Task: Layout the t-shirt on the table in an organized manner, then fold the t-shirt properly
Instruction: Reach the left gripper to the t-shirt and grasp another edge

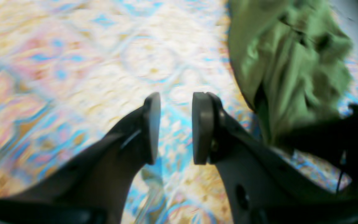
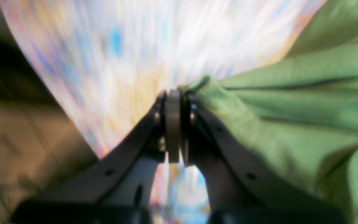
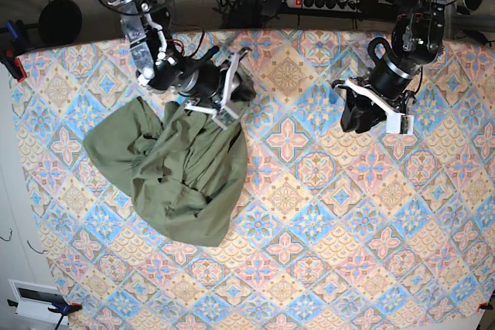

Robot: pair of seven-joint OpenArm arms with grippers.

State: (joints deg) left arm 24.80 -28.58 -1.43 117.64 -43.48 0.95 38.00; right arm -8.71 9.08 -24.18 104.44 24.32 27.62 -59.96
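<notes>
- The t-shirt (image 3: 174, 171) lies in a rumpled olive heap on the table (image 3: 325, 268), directly below and to the near side of the right gripper (image 3: 228, 102) in the base view. No sleeve, hem or neckline can be told apart in the pile.
- The right gripper is clamped down, its pads nearly meeting. In the right wrist view (image 2: 173, 124) a bunched green fold sits pressed against the outer side of one finger and rises to the fingertips. It appears to have pinched an edge of the cloth, though the fabric actually between the pads is hard to see through the blur.
- From that grip the shirt fans away in long taut pleats, which suggests the cloth is under some pull from this arm.
- The left gripper (image 1: 176, 127) hangs over bare patterned cloth with its jaws partly apart and nothing between them. The shirt is well off to one side of it, seen only at the edge of its wrist view, with the other arm's dark shape beside it.
- Judged from this, the work is at the laying-out stage; no folding has begun.
- The next move seems to be for the right gripper to open and let go of the pinched edge, and for the left gripper to cross over and take a second point.
</notes>
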